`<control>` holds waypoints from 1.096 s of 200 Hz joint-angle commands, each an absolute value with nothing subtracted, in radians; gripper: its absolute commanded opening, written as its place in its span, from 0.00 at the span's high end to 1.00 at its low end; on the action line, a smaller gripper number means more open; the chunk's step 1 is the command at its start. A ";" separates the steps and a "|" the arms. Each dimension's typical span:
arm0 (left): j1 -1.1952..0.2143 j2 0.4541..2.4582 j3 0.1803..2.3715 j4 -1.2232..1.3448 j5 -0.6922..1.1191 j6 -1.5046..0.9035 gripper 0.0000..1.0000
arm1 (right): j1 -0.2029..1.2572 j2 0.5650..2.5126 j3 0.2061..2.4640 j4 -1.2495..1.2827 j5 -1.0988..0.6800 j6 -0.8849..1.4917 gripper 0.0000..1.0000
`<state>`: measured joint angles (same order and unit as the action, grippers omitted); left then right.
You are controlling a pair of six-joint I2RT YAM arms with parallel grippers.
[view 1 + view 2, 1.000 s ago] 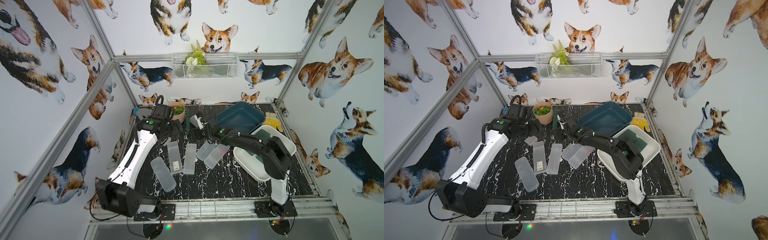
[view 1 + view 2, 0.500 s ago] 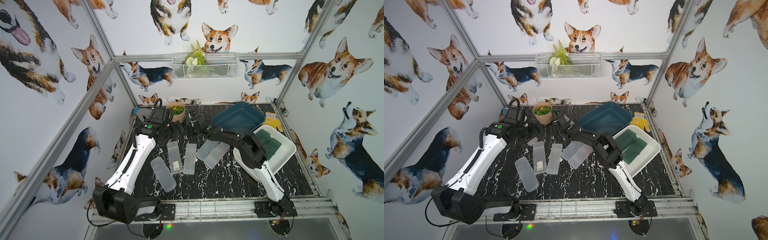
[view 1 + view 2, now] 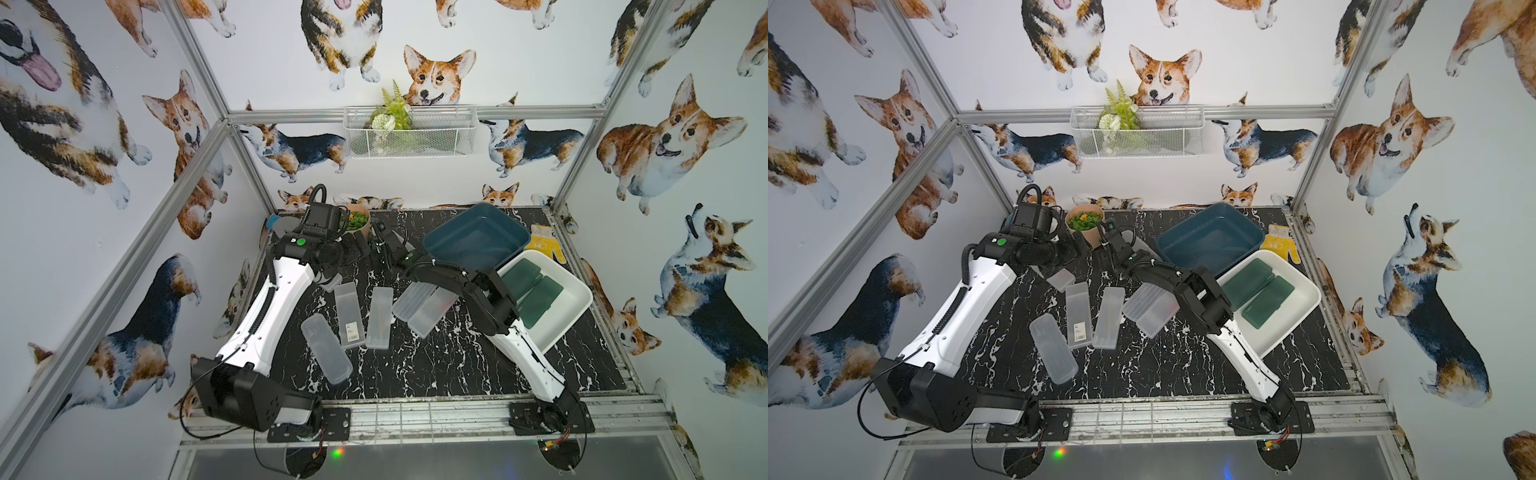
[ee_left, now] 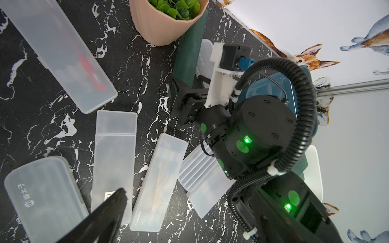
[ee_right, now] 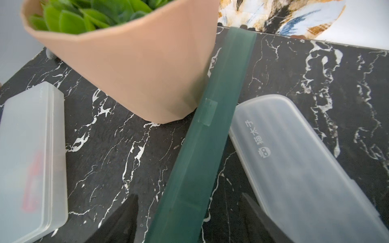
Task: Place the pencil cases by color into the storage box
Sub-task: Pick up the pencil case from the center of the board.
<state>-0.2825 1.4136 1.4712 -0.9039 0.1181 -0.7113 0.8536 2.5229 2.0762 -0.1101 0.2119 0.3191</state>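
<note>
Right wrist view: right gripper (image 5: 189, 195), back from the white storage box (image 3: 577, 299), now straddles the dark green pencil case (image 5: 212, 126) on edge against the peach pot (image 5: 136, 69); jaws narrowing, not yet gripping. Green pickup imminent, probably. Left gripper (image 3: 351, 252) wide, empty.

Both arms reach forward, left pincer (image 3: 356, 251) and right pincer (image 5: 187, 197) near together, jaws parted
</note>
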 commanded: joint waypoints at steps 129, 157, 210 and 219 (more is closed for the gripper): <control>-0.280 1.405 1.577 -0.965 0.087 -0.703 0.06 | 0.820 2.577 2.183 -0.152 0.190 0.462 0.68; -0.281 1.411 1.597 -0.978 0.084 -0.695 0.05 | 0.818 2.548 2.167 -0.142 0.196 0.457 0.71; -0.279 1.415 1.604 -0.985 0.074 -0.667 0.06 | 0.810 2.438 2.024 -0.071 0.178 0.478 0.75; -0.279 1.423 1.606 -0.982 0.075 -0.666 0.05 | 0.803 2.406 1.977 -0.044 0.158 0.493 0.75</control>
<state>-0.2817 1.4113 1.5948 -0.9665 0.0875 -0.6834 0.8108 2.4699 2.0487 -0.1394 0.1928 0.4557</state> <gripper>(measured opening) 0.944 0.287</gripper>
